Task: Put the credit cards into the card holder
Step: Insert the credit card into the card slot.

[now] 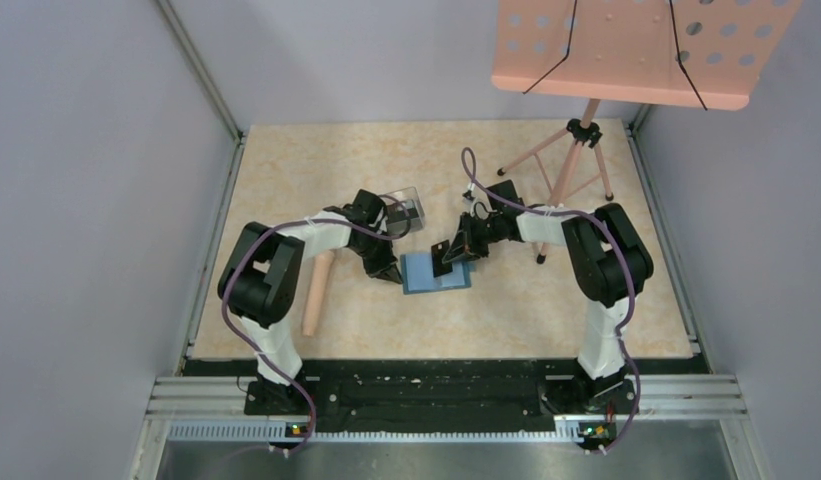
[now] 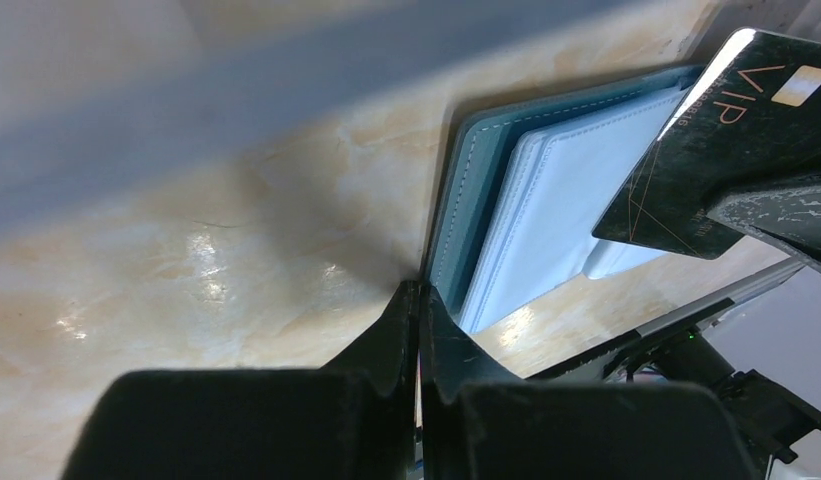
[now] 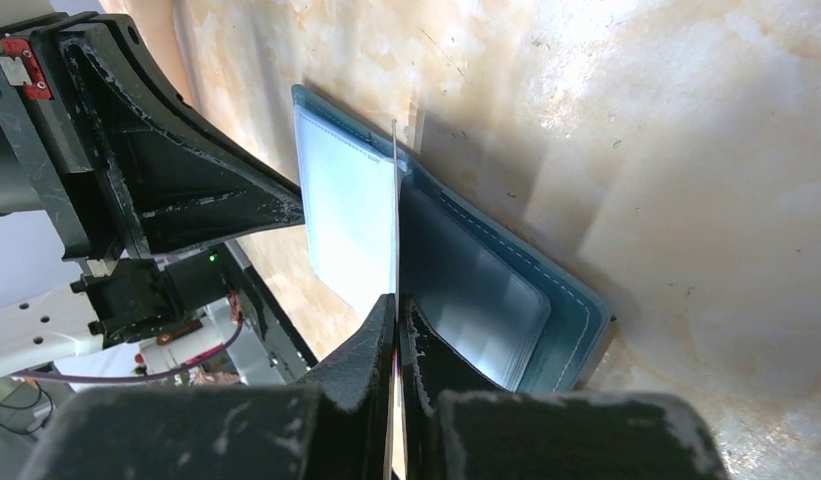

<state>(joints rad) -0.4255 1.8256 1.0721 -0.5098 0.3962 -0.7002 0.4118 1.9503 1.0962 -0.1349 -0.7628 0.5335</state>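
1. A beige marbled tabletop [image 1: 386, 160] is seen from above, with two black-and-white robot arms reaching in from the near edge.
2. The card holder [image 1: 426, 275], a teal-blue wallet, lies open and flat near the middle of the tabletop, its pale blue inner pages facing up.
3. The left hand [image 2: 418, 310] is clenched on the holder's left edge.
4. The right hand [image 3: 398, 310] grasps one black credit card [image 2: 706, 150] printed with "VIP" in gold.
5. The card is tilted above the open holder, and its lower corner is over the pale pages. From the right wrist it shows edge-on as a thin line.
6. A clear plastic box [image 1: 406, 207] sits just behind the left hand.
7. A beige cylinder [image 1: 317, 292] lies beside the left arm.
8. A pink music stand [image 1: 626, 60] on a tripod stands at the far right.
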